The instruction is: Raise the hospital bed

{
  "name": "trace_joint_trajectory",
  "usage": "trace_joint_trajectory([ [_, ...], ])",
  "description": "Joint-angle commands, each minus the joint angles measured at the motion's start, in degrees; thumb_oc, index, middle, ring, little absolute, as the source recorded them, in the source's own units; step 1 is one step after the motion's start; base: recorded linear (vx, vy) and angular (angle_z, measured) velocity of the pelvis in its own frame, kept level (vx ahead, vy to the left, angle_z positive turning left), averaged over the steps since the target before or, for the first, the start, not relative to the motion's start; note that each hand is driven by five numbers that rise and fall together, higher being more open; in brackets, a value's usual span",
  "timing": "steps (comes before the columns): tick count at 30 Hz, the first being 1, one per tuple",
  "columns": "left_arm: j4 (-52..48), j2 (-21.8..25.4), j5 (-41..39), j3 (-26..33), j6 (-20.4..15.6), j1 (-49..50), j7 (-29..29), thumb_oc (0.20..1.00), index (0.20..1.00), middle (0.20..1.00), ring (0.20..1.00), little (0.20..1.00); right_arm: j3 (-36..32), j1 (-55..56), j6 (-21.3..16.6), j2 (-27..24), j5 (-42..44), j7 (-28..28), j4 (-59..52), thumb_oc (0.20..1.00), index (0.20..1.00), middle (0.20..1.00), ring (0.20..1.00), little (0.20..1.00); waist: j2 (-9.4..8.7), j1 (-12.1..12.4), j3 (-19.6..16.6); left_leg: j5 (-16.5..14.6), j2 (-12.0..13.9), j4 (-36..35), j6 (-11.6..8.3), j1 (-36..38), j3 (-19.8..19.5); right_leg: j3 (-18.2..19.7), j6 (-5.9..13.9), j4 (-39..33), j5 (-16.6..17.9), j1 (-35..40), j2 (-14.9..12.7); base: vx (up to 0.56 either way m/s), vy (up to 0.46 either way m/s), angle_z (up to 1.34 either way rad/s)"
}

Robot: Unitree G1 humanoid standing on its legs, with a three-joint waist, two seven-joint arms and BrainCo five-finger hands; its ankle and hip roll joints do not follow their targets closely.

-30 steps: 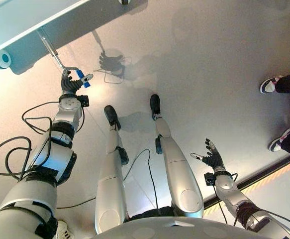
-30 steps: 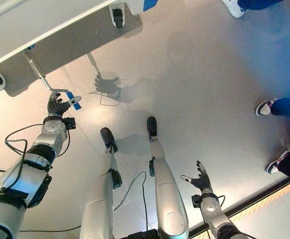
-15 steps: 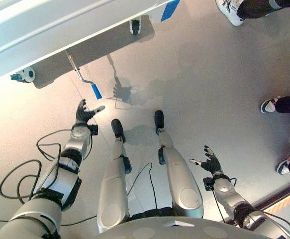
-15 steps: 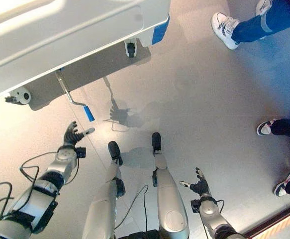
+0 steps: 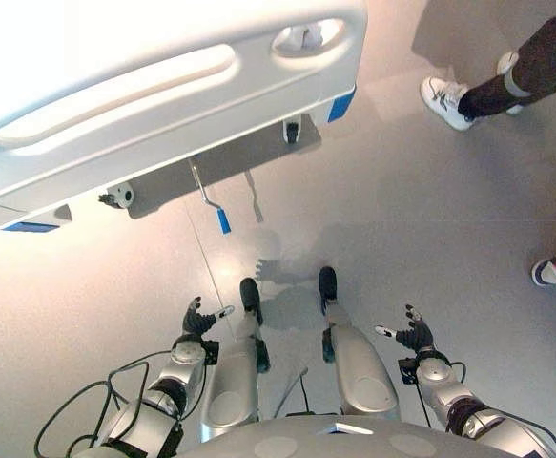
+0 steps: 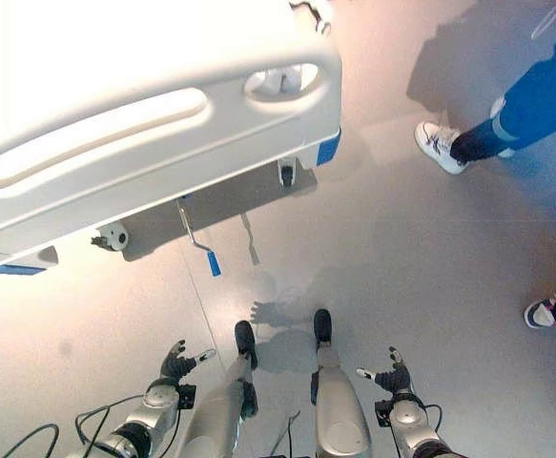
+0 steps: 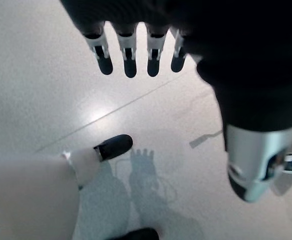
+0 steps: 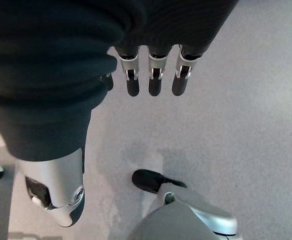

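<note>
both hands empty, crank hanging free under the bed

the left hand point(image 5: 197, 320) hung low over the grey floor point(image 5: 430, 219), its fingers point(image 7: 129, 55) straight and spread, thumb out to the side, holding nothing. the right hand point(image 5: 415, 335) was likewise low on the other side, fingers point(image 8: 154, 80) extended and relaxed, thumb apart, empty as well. both were well apart from the bed.

up ahead of the left hand, the crank handle point(image 5: 207, 198) with its blue grip point(image 5: 223, 221) hung down from under the white footboard point(image 5: 163, 105) of the hospital bed, touching neither hand. a caster point(image 5: 120, 197) sat near the crank under the board, another caster point(image 5: 292, 131) further toward the blue corner bumper point(image 5: 342, 104).

a person's white shoe point(image 5: 446, 101) and dark trouser leg stood beyond the bed's corner, and another shoe point(image 5: 547, 272) showed at the far right edge of the floor
</note>
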Motion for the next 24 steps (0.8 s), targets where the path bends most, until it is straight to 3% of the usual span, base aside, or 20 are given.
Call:
trace_joint_trajectory([
  [1,1.43,-0.61,6.67,-1.53,0.04,-1.66,-0.20,1.000,1.000,1.000,1.000,1.000,1.31,-0.13,1.87,0.33,-2.76,0.30,0.67,1.000,1.000,1.000,1.000,1.000,-1.34,0.89,-0.40,-3.45,-3.45,0.36,0.78,4.14,-1.71,1.09,3.63,9.19,-1.97,-3.59,-1.80,0.06,-0.015,0.07],
  [7,0.79,-1.68,12.52,-6.01,0.06,-0.51,-1.44,1.000,1.000,1.000,1.000,1.000,3.26,-1.17,2.89,1.41,-6.33,1.32,2.31,1.000,1.000,1.000,1.000,1.000,-0.19,1.63,-2.86,-3.34,-3.19,0.46,0.73,6.72,-2.82,0.02,3.44,10.30,-3.42,-0.76,-1.57,0.07,-0.037,0.07],
  [12,0.28,-1.81,20.20,-11.59,-0.56,-0.57,-3.92,1.000,1.000,1.000,1.000,1.000,7.40,-3.77,4.48,2.42,-14.12,2.91,4.73,1.000,1.000,1.000,1.000,1.000,0.36,2.05,-6.44,-3.98,-2.90,0.76,0.66,9.76,-3.73,-1.01,3.39,11.06,-5.08,2.73,-1.18,0.07,-0.046,0.08],
  [16,0.83,-2.09,18.60,-10.88,-0.94,0.07,-5.03,1.000,1.000,1.000,1.000,1.000,8.67,-4.35,4.80,2.73,-16.90,3.42,4.88,1.000,1.000,1.000,1.000,1.000,0.37,2.32,-8.58,-4.22,-2.73,0.78,0.58,11.27,-4.28,-1.62,3.33,10.58,-5.64,5.10,-1.09,0.08,-0.043,0.11],
  [24,1.36,-1.84,13.25,-5.60,-2.21,3.67,-7.13,1.000,1.000,1.000,1.000,1.000,3.82,-0.78,5.27,3.15,-15.98,4.40,5.42,1.000,1.000,1.000,1.000,1.000,-0.30,3.06,-14.41,-5.27,-2.67,1.19,0.79,15.32,-5.33,-2.82,3.18,9.51,-6.59,11.01,-0.65,0.07,-0.048,0.09],
])
